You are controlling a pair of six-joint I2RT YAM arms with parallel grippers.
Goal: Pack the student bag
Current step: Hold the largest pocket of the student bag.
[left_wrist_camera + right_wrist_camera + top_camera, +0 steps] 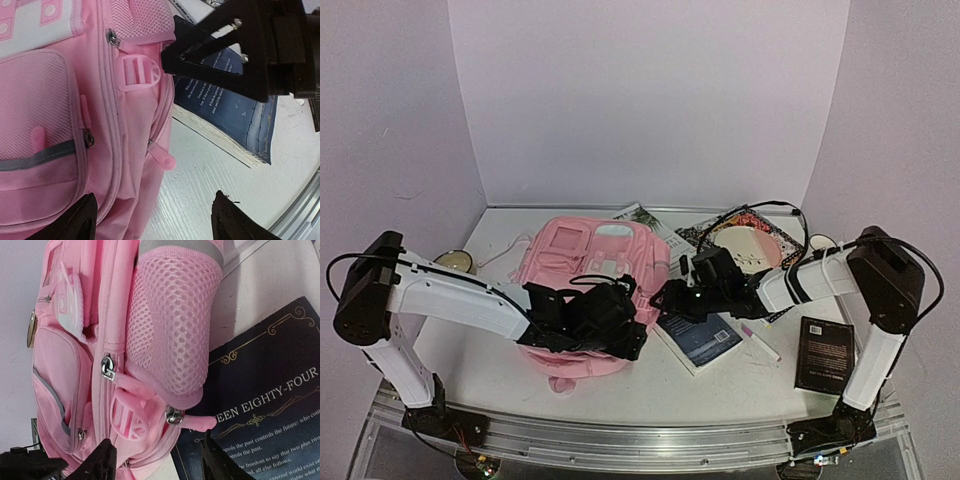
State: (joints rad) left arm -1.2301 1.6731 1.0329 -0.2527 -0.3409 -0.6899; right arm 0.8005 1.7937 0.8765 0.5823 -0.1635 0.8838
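Both arms converge on the right flank of the student bag (pixel 585 250), which lies front pockets up on the left half of the table (pixel 470 370), a blue paperback (pixel 700 340) just beside it. The left gripper (pixel 152 222) hovers low over the bag's side seam, jaws spread wide and holding nothing. The right gripper (pixel 160 462) stands partly open with the pink zip pull (pixel 200 424) just ahead of its fingertips, below the mesh side pocket (pixel 170 325), and it grips nothing either. The step appears to be opening the main zip so the book can go in. Done well, that likely calls for the right fingers to close squarely on the flat pull tab rather than on loose fabric, then draw it along the line of the zip, while the left gripper pins the cloth near the buckle (pixel 137 75) so the soft bag neither slides nor bunches. The left arm reaches in low across the bag's near edge; the right arm stretches leftward from a raised elbow, wrist angled down toward the bag
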